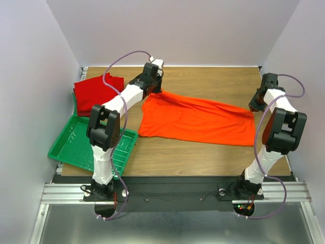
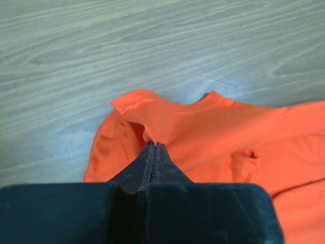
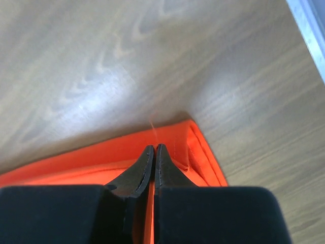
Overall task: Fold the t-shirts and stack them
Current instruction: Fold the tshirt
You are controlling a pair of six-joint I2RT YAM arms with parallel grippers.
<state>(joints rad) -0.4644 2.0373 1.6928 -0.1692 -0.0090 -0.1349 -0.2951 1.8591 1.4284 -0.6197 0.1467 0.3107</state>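
Listing by view, 3 views in all.

Top view: 1 orange t-shirt [image 1: 198, 119] lies spread across the middle of the counter [image 1: 203, 155], long side running left to right, with creases along its far edge. The left claw [image 1: 156, 91] sits at the shirt's far left corner and the right claw [image 1: 252, 108] at its far right corner. The red t-shirts [image 1: 94, 91] lie folded in a flat pile at the far left corner of the counter, apart from the orange one. 1 green tray [image 1: 68, 145] rests at the near left, beside the left arm, its far corner close to the red pile.

Left wrist view: the left claw [image 2: 154, 145] is pinched tight on a raised fold at the edge of the orange t-shirt [image 2: 218, 132]. The cloth peaks up around the tips and drapes down onto the counter [image 2: 152, 46].

Right wrist view: the right claw [image 3: 154, 148] is closed tight on a corner of the orange t-shirt [image 3: 96, 155]. A doubled hem shows just right of the tips. Bare counter [image 3: 152, 61] lies beyond, and a metal rail [image 3: 312, 20] crosses the top right corner.
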